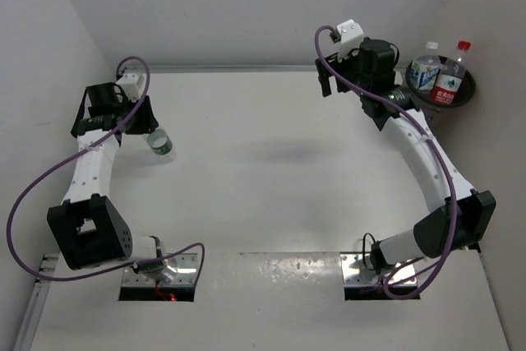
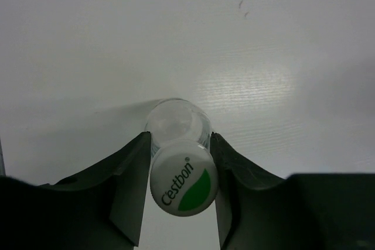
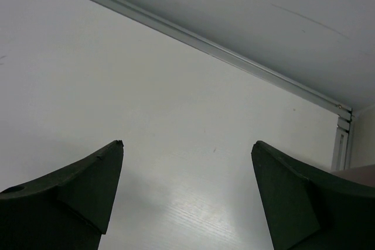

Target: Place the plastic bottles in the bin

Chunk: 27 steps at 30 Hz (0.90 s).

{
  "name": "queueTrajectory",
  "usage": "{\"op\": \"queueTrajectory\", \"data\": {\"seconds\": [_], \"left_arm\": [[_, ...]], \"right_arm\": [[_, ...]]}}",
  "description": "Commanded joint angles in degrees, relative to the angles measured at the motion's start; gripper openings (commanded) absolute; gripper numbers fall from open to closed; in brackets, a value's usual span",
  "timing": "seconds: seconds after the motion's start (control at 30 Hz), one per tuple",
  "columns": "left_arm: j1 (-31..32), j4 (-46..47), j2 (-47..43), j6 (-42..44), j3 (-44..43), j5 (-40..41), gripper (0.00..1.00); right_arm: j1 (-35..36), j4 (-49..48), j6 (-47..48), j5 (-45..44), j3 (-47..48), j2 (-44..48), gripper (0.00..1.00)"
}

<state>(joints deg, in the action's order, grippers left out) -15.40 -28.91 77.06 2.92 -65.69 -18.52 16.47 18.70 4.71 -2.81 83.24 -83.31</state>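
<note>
Bolted at the near table edge, both arm bases show only from overhead. Farther in on the left, the left gripper is closed on a clear bottle with a white and green cap, one finger against each side at the cap. The cap faces the wrist camera. I cannot tell whether the bottle rests on the table or is clear of it. Only the left wrist view shows the word Cestbon on that cap; from overhead, just the bottle's green-banded body pokes out beside the fingers.

Farther back on the right, the right gripper hangs with its jaws spread wide and nothing between them, over bare table near the rear wall. At the far right corner stands the bin, holding two upright bottles: a white-capped bottle with a blue label and a red-capped bottle with a red label, side by side. Those two appear only from overhead.
</note>
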Motion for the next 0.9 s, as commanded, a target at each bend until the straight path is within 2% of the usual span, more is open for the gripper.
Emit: {"op": "queueTrajectory", "data": {"seconds": [0.0,0.03,0.07,0.13,0.17,0.27,0.33,0.53,0.7,0.87], "left_arm": [[-0.5,2.4,-0.4,1.6,-0.7,-5.9,0.37],[-0.5,2.4,-1.0,1.7,-2.1,-7.8,0.30],[-0.5,2.4,-1.0,1.7,-2.7,-10.3,0.28],[-0.5,2.4,-1.0,1.7,-4.1,-19.0,0.26],[0.1,2.4,-1.0,-0.1,-5.7,-21.6,0.23],[2.7,2.4,-1.0,-2.8,-8.8,-27.2,0.17],[6.2,2.4,-0.4,-5.0,-12.3,-29.8,0.17],[15.8,2.9,0.6,-10.4,-16.6,-31.0,0.17],[22.0,6.9,1.8,-17.9,-18.0,-32.6,0.16],[26.0,10.1,3.0,-21.7,-18.5,-33.8,0.15]], "right_arm": [[1.4,0.0,1.5,4.9,-0.1,1.1,0.88],[1.6,0.4,1.4,6.6,0.0,1.4,0.88],[1.7,0.7,1.4,8.7,0.0,1.5,0.88],[2.1,0.7,0.8,11.5,0.0,1.9,0.91],[2.2,0.8,-0.3,15.9,0.6,2.2,0.91],[3.4,2.2,-0.7,21.2,3.5,1.6,0.93],[5.9,4.9,0.6,26.2,5.9,0.6,0.93],[16.3,10.6,3.4,26.7,12.7,-3.1,0.97],[22.6,11.3,5.0,22.0,16.8,-6.9,0.98],[27.6,13.3,8.0,15.8,19.2,-10.0,0.98]]}}
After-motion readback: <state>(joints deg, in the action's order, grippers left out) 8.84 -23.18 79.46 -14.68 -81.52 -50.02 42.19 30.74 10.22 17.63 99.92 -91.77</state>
